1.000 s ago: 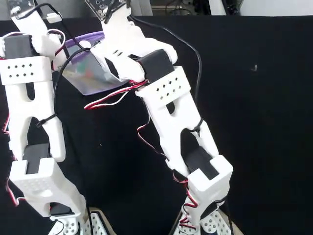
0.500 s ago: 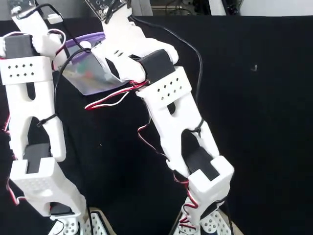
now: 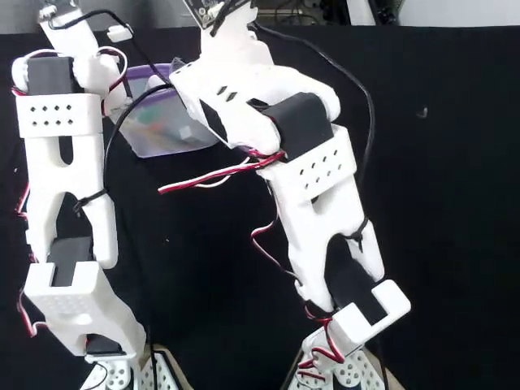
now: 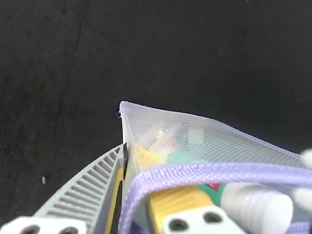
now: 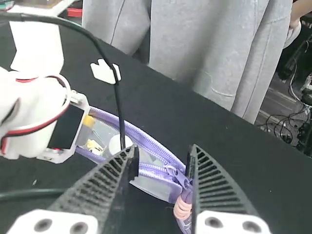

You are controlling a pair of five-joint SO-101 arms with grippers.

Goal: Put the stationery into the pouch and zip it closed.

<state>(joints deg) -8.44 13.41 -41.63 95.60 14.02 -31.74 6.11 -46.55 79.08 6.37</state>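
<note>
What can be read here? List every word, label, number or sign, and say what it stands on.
No text can be read in these pictures.
On the stationery inside the pouch: coloured patches that may be labels, too blurred to read.
On the circuit board at an arm's wrist in the high view: any markings are too small to read.

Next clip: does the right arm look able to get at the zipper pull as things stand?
Probably yes. The right gripper is open, and the zipper pull at the end of the pouch shows between its fingers with nothing covering it. A black cable runs close by one finger.
</note>
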